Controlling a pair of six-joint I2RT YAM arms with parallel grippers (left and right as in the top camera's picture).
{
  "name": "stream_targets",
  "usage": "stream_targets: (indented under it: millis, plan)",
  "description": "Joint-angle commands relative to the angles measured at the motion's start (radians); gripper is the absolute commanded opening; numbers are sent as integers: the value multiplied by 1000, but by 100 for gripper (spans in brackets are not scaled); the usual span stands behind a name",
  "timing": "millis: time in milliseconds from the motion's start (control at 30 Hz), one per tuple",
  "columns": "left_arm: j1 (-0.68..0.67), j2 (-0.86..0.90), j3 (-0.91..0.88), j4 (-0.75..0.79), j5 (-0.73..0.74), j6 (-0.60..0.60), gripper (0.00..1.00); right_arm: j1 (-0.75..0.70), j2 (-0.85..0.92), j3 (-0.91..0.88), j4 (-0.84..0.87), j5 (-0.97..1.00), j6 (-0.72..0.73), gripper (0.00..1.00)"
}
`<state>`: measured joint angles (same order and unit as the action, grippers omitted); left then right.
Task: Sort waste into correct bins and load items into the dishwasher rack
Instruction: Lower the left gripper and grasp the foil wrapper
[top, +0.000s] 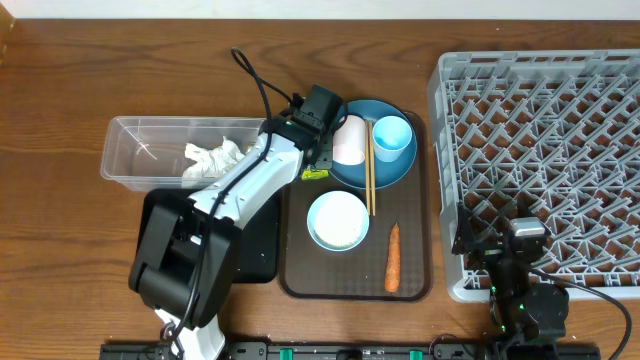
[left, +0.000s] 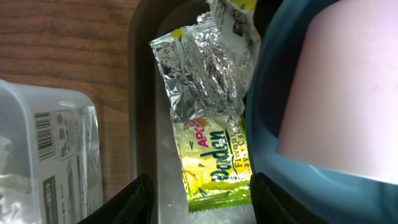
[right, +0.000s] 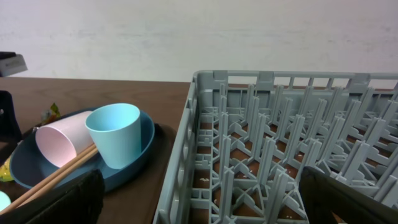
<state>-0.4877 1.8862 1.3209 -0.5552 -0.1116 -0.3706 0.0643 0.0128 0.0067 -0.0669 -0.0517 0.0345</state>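
My left gripper (left: 202, 202) is open just above the silver-foil and yellow-green wrapper (left: 208, 106), which lies on the brown tray beside the blue plate (top: 385, 165); the wrapper also shows in the overhead view (top: 315, 174). The plate holds a pink cup (top: 349, 140) on its side, a light blue cup (top: 392, 136) and chopsticks (top: 370, 170). A white bowl (top: 337, 220) and a carrot (top: 393, 257) lie on the tray. Tissues (top: 212, 160) lie in the clear tub (top: 130, 150). The black tray (top: 262, 250) is partly under my left arm. My right gripper (right: 199, 199) is open over the grey rack's (top: 540, 160) front left corner.
The brown serving tray (top: 420, 210) sits between the bins and the rack. The left arm (top: 240, 190) stretches over the black tray and the tub's right end. The rack's left wall (right: 186, 143) stands between my right fingers.
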Motion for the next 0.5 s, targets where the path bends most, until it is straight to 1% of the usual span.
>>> stream_targets:
  millis: [0, 167, 467]
  plan:
    - [30, 12, 5, 3, -16, -36, 53, 29, 0, -1, -4, 3, 10, 99]
    - [56, 18, 5, 5, 21, -54, 53, 29, 0, -1, -4, 3, 10, 99]
    - [55, 53, 4, 32, 22, -54, 52, 29, 0, -1, -4, 3, 10, 99]
